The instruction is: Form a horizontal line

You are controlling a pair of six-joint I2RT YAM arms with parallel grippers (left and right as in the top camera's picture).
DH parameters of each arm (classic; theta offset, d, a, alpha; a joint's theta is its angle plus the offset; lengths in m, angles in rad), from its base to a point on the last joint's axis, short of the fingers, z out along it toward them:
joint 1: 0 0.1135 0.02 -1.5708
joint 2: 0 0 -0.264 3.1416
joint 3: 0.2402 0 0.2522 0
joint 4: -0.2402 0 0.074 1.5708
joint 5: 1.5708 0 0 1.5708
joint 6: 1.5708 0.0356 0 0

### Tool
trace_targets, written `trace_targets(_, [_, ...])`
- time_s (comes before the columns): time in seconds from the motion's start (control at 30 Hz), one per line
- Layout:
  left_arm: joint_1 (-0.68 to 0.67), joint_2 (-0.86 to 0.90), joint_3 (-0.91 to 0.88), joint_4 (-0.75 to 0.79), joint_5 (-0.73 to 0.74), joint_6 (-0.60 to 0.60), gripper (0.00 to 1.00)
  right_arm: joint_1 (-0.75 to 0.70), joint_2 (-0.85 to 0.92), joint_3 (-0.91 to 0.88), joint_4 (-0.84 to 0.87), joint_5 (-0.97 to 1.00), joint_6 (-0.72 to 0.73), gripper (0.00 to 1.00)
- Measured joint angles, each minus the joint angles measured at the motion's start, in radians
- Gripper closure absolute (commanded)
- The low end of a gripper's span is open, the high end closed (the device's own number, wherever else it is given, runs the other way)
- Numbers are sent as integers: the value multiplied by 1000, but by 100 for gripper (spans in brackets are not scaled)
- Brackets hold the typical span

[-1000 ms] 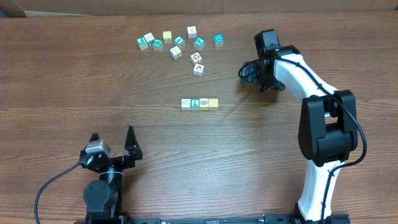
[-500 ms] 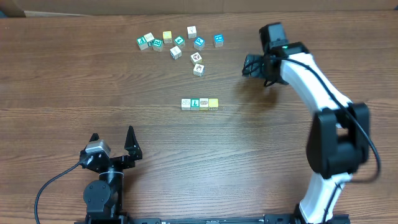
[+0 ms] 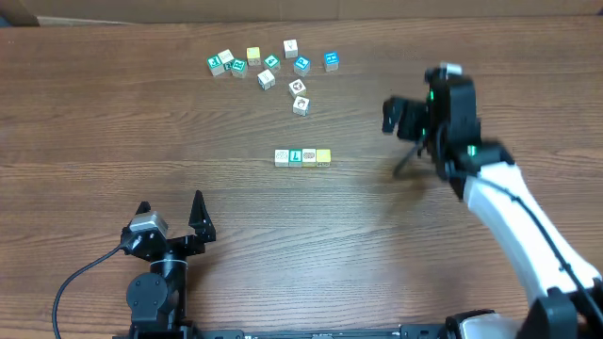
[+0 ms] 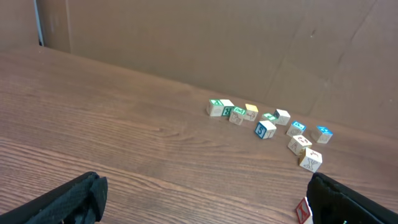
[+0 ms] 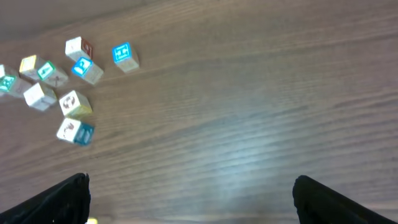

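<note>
Desk: brown wood-grain desk (image 3: 94, 122), seen from overhead and from both wrists.

Task item: straight row of four small picture cubes (image 3: 302, 157) lies near the middle of the desk. In order across the overhead view the cubes are white, teal-faced, tan with a brown mark, and plain yellow. They touch side by side and the line runs level across the frame.

Other items: loose cluster of small white, teal and yellow cubes (image 3: 268, 71) sits on the far side of the row, well apart from it. The cubes are scattered and in no line.

Left jaws: wide apart, nothing between them. They sit on the near side of the row, off to its left and well apart from it.

Right jaws: wide apart, nothing between them. They are off to the right of the row, well apart from it, and touch no cube.
</note>
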State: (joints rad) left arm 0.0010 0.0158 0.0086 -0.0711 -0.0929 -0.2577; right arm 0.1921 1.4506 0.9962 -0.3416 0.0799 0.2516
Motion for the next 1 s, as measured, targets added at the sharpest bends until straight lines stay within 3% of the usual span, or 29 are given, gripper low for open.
trace_targets(0.43, [0, 0, 0, 0, 0, 0, 0, 0, -351, -552, 425, -10, -43, 0])
trace_targets(1.0, [0, 0, 0, 0, 0, 0, 0, -22, -834, -903, 505, -13, -43, 0])
